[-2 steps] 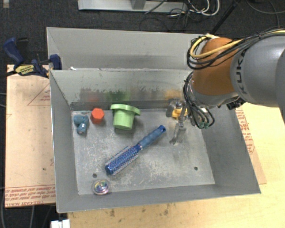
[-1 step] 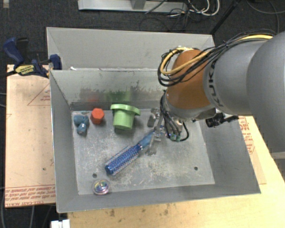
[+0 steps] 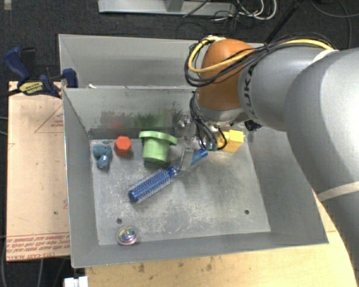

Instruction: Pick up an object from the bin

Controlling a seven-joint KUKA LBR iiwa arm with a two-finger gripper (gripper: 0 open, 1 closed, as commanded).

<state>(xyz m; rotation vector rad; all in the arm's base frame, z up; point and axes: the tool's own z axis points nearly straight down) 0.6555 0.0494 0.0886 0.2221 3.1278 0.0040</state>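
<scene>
Fingers [image 3: 185, 153]: seemingly parted a little, tips low on either side of the brush's handle end, not pinching it.
Gripper [image 3: 188, 160]: mid-bin, just right of the cup.
Brush [image 3: 151, 186]: blue, flat on the bin [image 3: 227, 202] floor, slanting down-left. Its thin handle probably suits a narrow grip.
Cup [image 3: 155, 146]: green, just beside the left finger, crowding that side.
Block [image 3: 232, 141]: yellow, near the wrist, clear of the tips.
Risk: closing off-centre could swing the brush's free bristle end.
</scene>
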